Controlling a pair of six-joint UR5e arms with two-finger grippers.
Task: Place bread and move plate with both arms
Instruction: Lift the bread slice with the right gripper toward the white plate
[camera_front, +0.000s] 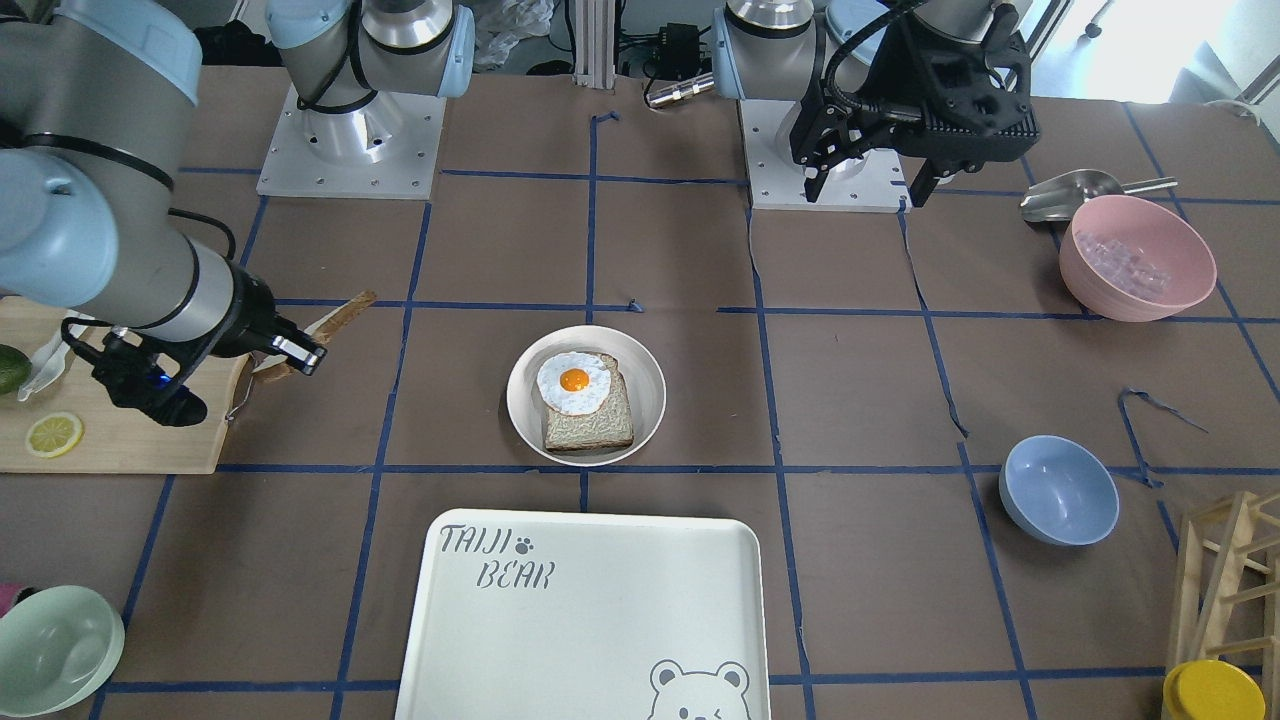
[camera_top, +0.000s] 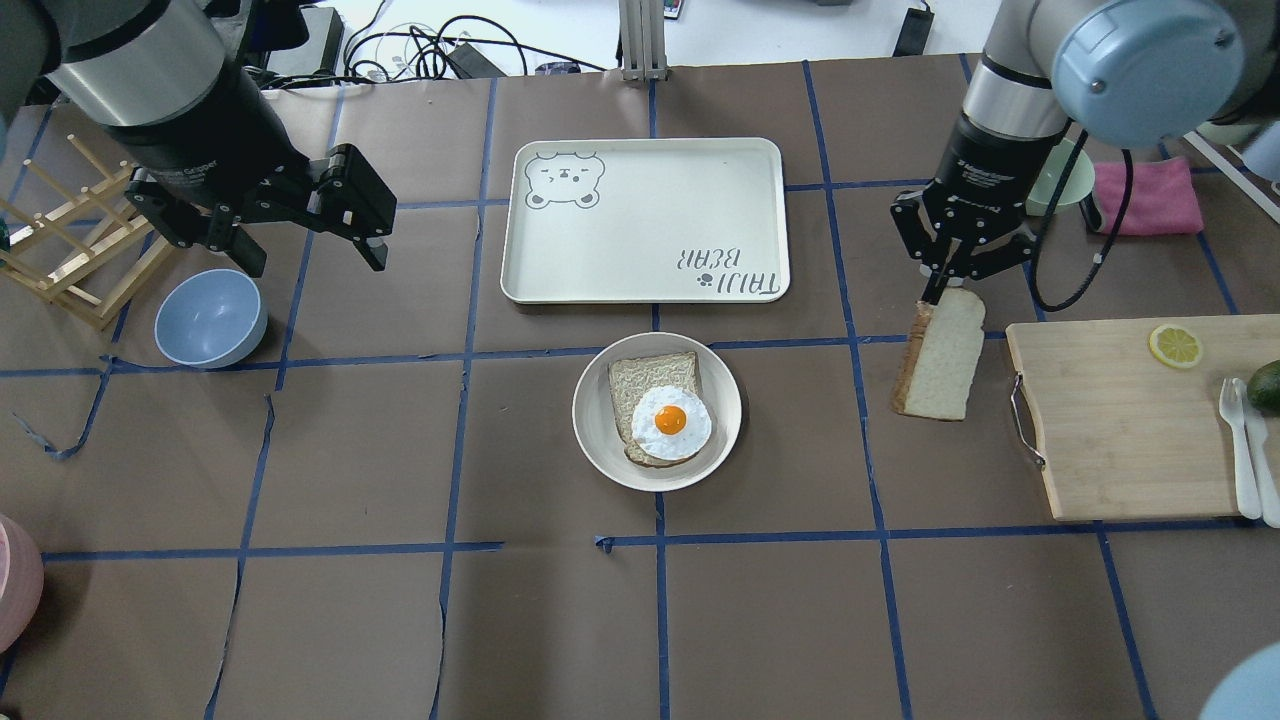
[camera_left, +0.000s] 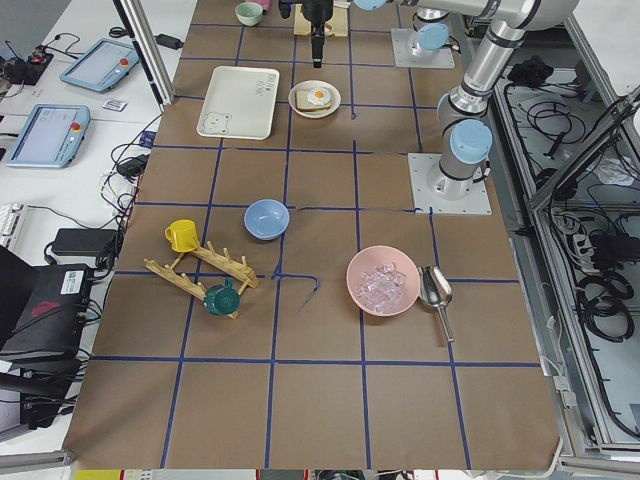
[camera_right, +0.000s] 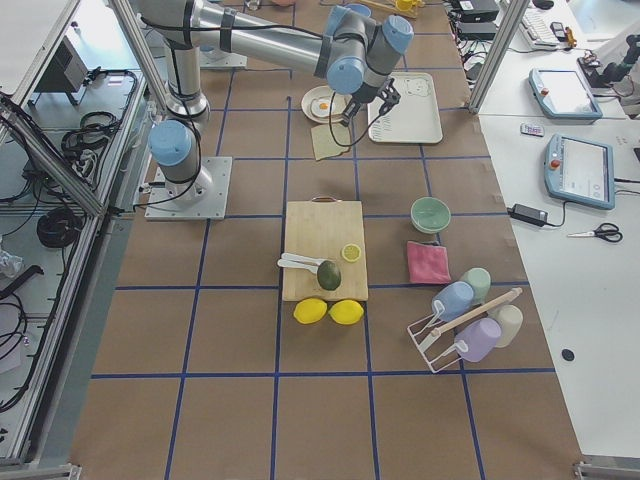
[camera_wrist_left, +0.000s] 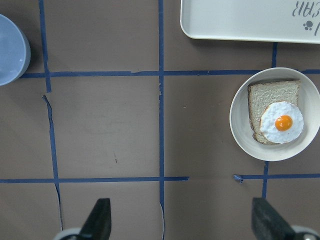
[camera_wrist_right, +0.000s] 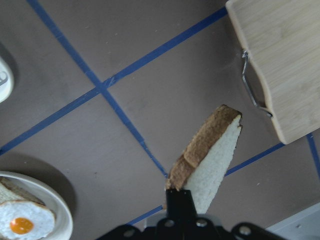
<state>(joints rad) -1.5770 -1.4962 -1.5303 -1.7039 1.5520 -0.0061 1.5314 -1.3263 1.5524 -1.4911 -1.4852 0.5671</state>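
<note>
Bread (camera_top: 942, 352), pale and brown-crusted, hangs pinched in right pincer (camera_top: 941, 291); left pincer (camera_top: 311, 256) gapes wide

The pale white square slice of bread (camera_top: 945, 350) has a thin brown crust. The round shallow plate (camera_top: 600, 450) is off-white. The greyer bread slice with a fried egg (camera_top: 668, 422) shows white egg and an orange yolk. The white rectangular tray (camera_top: 640, 220) has a grey bear face and grey letters. Blue tape lines make squares on the brown paper table cover (camera_top: 400, 620).
</note>
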